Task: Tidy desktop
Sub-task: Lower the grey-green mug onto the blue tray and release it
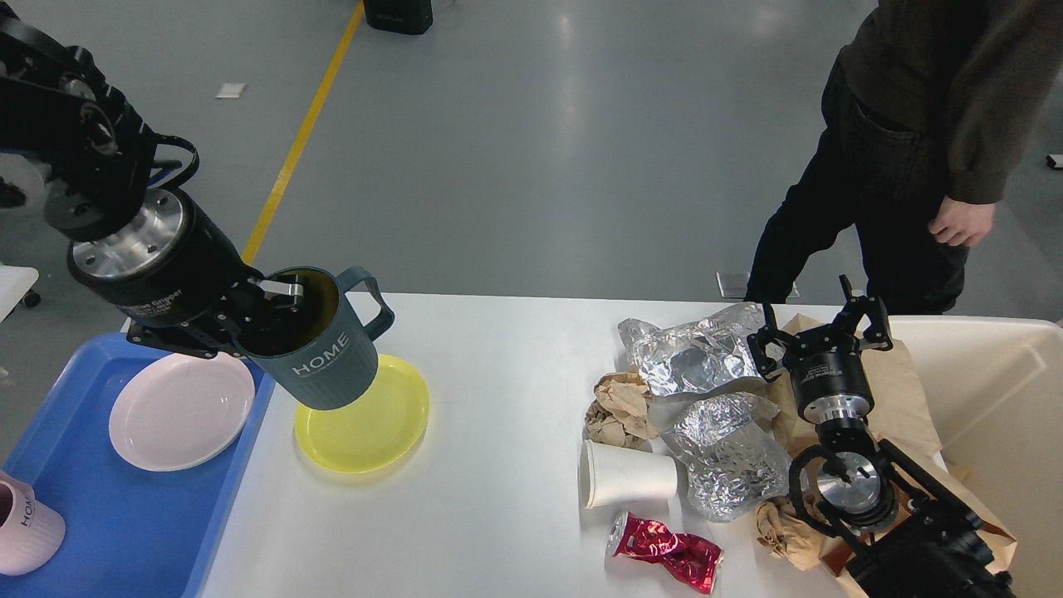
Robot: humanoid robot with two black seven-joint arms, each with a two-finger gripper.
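The white desktop (498, 515) fills the middle of the head view. My left gripper (264, 314) is shut on the rim of a dark teal "HOME" mug (325, 357) and holds it tilted above the left edge of a yellow plate (365, 428). My right gripper (818, 330) is open and empty, hovering over crumpled foil (693, 353) and brown paper (901, 390) at the right. More foil (731, 457), a brown paper ball (619, 407), a tipped white paper cup (627, 475) and a crushed red can (668, 552) lie nearby.
A blue tray (100, 515) at the left holds a pink plate (181, 410) and a pink mug (25, 527). A cream bin (996, 399) stands at the right edge. A person (905, 141) stands behind the table at the far right.
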